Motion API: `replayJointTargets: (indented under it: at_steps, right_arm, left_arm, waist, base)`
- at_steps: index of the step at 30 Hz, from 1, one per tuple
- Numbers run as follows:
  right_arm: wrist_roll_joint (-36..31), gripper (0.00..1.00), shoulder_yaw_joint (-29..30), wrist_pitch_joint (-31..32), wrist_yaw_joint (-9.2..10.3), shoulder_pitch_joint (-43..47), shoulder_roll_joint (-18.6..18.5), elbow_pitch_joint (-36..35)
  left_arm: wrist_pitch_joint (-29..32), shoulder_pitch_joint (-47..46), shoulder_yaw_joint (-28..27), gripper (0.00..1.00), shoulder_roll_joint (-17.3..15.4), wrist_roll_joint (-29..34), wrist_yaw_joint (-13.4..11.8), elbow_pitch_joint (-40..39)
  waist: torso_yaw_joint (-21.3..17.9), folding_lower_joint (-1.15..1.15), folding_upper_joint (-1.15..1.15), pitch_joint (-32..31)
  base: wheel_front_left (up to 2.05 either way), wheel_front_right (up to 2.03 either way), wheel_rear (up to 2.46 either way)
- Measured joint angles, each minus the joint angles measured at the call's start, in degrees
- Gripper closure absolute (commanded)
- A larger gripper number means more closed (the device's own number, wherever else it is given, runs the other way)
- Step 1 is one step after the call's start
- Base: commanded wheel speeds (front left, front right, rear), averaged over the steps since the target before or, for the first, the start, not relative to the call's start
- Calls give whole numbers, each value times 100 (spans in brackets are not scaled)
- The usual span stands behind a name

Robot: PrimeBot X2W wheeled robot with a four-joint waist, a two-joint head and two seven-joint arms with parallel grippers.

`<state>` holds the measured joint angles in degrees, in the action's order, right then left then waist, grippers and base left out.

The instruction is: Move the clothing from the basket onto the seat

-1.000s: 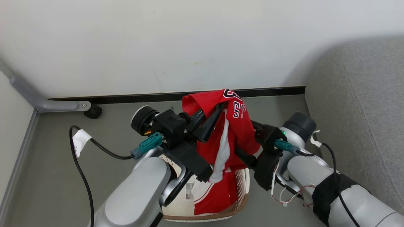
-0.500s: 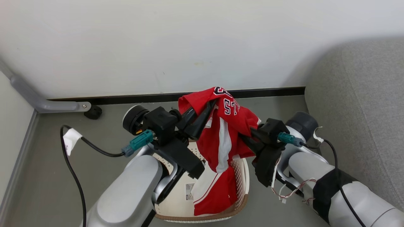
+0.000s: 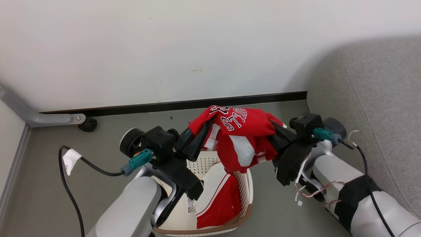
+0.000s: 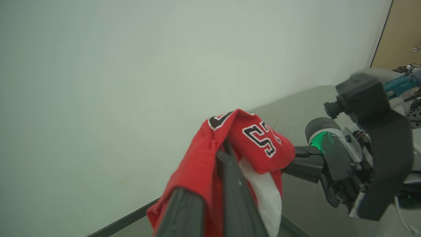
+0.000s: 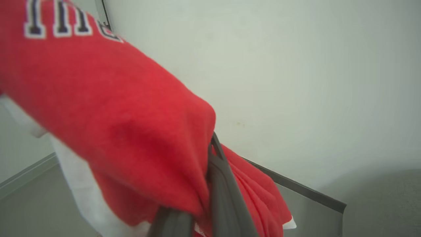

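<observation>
One jersey (image 3: 245,126) hangs pinched between left gripper (image 3: 203,131) and right gripper (image 3: 277,132).

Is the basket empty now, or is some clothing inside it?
Not empty: the red shorts lie in the basket, while the jersey hangs lifted above it.

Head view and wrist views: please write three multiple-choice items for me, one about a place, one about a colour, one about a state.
1. Where do the shorts lie? A in the basket; B under the basket; C on top of the jersey.
2. What colour is the jersey's lettering? A yellow; B black with white edges; C green.
3. How is the jersey? A folded in the basket; B spread over the basket's rim; C gripped by both claws above the basket.
Key: 1 A, they rest inside the basket's wall. 2 B, the letters are dark with a white outline. 3 C, the left claw and the right claw each pinch its cloth.
</observation>
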<state>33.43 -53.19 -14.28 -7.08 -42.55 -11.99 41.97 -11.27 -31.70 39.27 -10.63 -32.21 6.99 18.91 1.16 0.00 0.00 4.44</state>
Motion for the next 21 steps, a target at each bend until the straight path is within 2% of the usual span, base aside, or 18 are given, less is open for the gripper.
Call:
replayJointTargets:
  at_steps: [2,3,5,6,8,17,21]
  right_arm:
    - [51,100,159,0,0,23,-5,-53]
    - [74,100,244,0,0,41,-5,-73]
    - [132,100,423,0,0,105,-8,-93]
    - [132,100,423,0,0,105,-8,-93]
    - [205,100,586,0,0,166,-14,-114]
    - [227,100,1018,0,2,443,-136,-328]
    - [215,100,1225,0,10,568,-152,-481]
  left_arm:
    - [0,79,12,100,-12,-2,0,19]
    - [0,113,16,96,-16,-5,0,30]
    - [0,191,33,76,-31,-13,0,63]
    - [0,191,33,63,-31,-13,0,63]
    - [0,258,42,0,-43,-33,0,80]
    - [-44,401,118,0,-70,-43,0,19]
    - [-52,473,107,0,-185,-43,0,-4]
  waist:
    - [-23,0,0,-7]
    - [-34,0,0,-11]
    - [-55,0,0,-21]
    - [-55,0,0,-21]
    - [-78,0,0,-33]
    - [-177,0,0,-83]
    - [-283,0,0,-126]
  base:
    - [0,0,0]
    - [0,0,0]
    - [0,0,0]
    - [0,0,0]
    - [0,0,0]
    - [0,0,0]
    - [0,0,0]
